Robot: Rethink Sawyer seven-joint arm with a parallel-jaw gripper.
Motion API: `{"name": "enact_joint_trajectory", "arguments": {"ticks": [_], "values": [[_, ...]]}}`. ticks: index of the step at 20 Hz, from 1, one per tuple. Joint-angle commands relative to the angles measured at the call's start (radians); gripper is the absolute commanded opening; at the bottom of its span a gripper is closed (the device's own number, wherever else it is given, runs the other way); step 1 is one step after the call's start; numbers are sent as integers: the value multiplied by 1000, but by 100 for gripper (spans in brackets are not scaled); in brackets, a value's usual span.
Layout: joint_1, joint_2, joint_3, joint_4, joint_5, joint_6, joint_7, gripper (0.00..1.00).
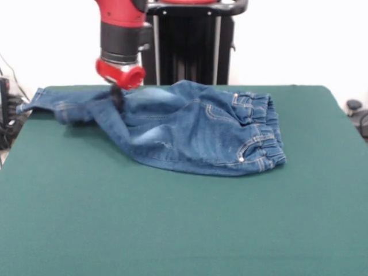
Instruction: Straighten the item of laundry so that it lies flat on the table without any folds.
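Green table [172, 230]; rumpled jeans [190, 135]; gripper [117, 95] raised at a lifted leg

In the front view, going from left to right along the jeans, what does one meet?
Leg end → gripper raised at the lifted leg → faded patch → pocket → elastic waistband → bare table.

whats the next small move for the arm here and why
Probably pull that leg sideways, away from the waistband. The gripper is raised above the table, with one leg lifted and draped at its fingers near the table's far left edge; whether the jaws hold cloth cannot be seen. The waistband end lies flatter.
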Motion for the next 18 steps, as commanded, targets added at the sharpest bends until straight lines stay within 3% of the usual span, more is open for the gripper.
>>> {"name": "enact_joint_trajectory", "arguments": {"ticks": [1,3,5,6,7,11,18], "values": [[236,216,-317,-317,-157,-104,114,0],[325,351,-474,-401,-95,-256,145,0],[343,439,-556,-425,37,-394,48,0],[324,447,-541,-425,64,-426,-9,0],[292,426,-490,-423,37,-416,-46,0],[170,337,-258,-408,-141,-313,-82,0],[141,295,-180,-388,-152,-260,-44,0]]}}
